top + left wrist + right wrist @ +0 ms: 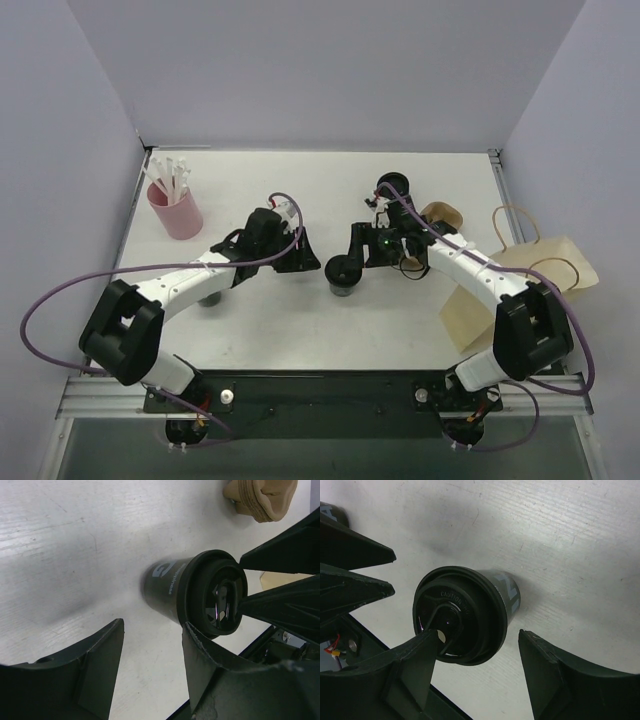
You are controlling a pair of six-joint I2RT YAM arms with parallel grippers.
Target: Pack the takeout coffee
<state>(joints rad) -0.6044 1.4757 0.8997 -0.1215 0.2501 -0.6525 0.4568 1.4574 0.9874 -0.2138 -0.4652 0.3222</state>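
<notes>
The coffee cup (343,275), black with its lid on, stands upright on the table (300,180). The left tool (152,630) is just left of the cup and the right tool (477,635) just right of it. Both have their jaws apart, and neither grips the cup. A brown paper bag (545,265) sits well to the cup's right.

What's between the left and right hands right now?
Only the takeout coffee lies between the left hand and the right hand. Top view shows it best; each wrist view has it just ahead of its own open hand.
</notes>
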